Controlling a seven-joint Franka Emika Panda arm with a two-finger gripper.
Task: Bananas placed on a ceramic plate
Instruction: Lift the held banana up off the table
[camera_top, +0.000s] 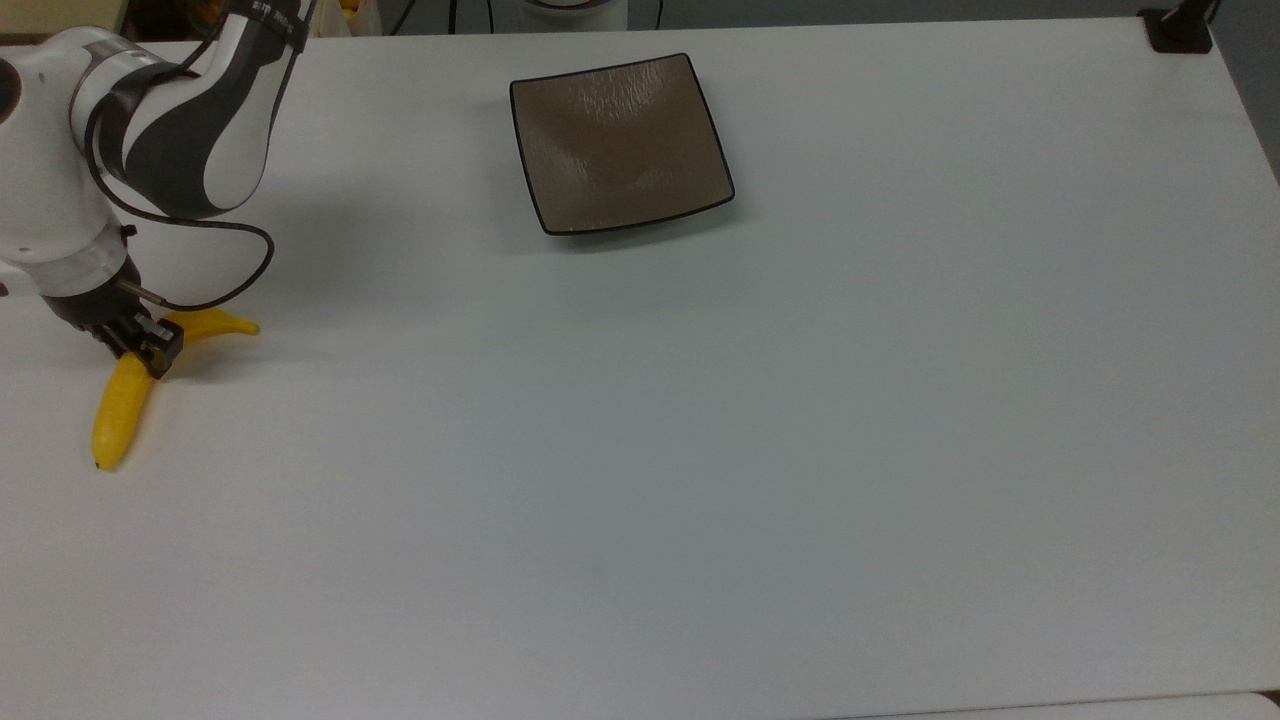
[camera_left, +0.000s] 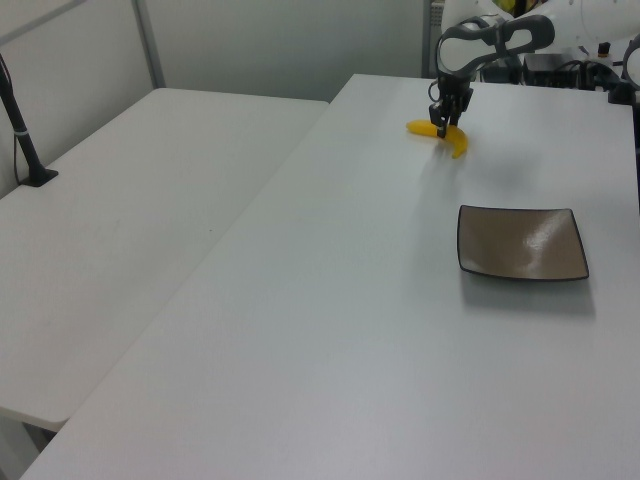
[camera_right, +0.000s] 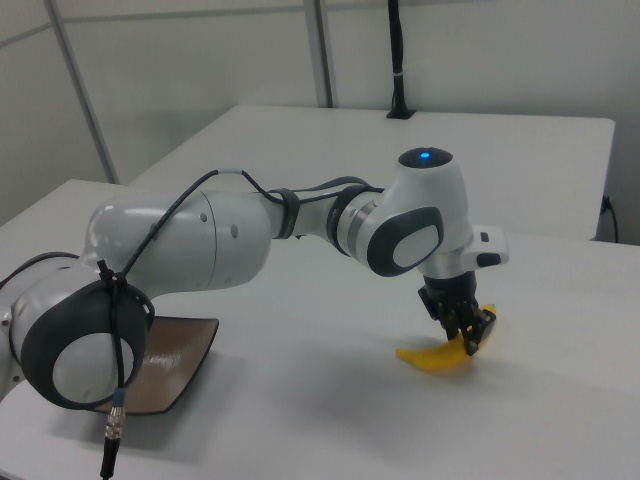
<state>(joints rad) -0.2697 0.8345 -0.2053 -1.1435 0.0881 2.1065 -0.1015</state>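
Observation:
A yellow curved banana (camera_top: 115, 415) lies on the white table near the top view's left edge, its stem pointing right. My gripper (camera_top: 150, 350) is down at the banana's bend, and its fingers have closed on it. In the left view the gripper (camera_left: 441, 128) stands upright over the banana (camera_left: 457, 142) at the far end of the table. In the right view the gripper (camera_right: 468, 340) pinches the banana (camera_right: 430, 358) from above. The square brown plate (camera_top: 620, 145) with a black rim sits bare, far to the right of the banana in the top view.
A black clamp mount (camera_top: 1180, 30) sits at the table's top right corner in the top view. A second white table (camera_left: 130, 200) with a black pole (camera_left: 25, 140) stands alongside in the left view. The arm's black cable (camera_top: 230, 270) loops above the banana.

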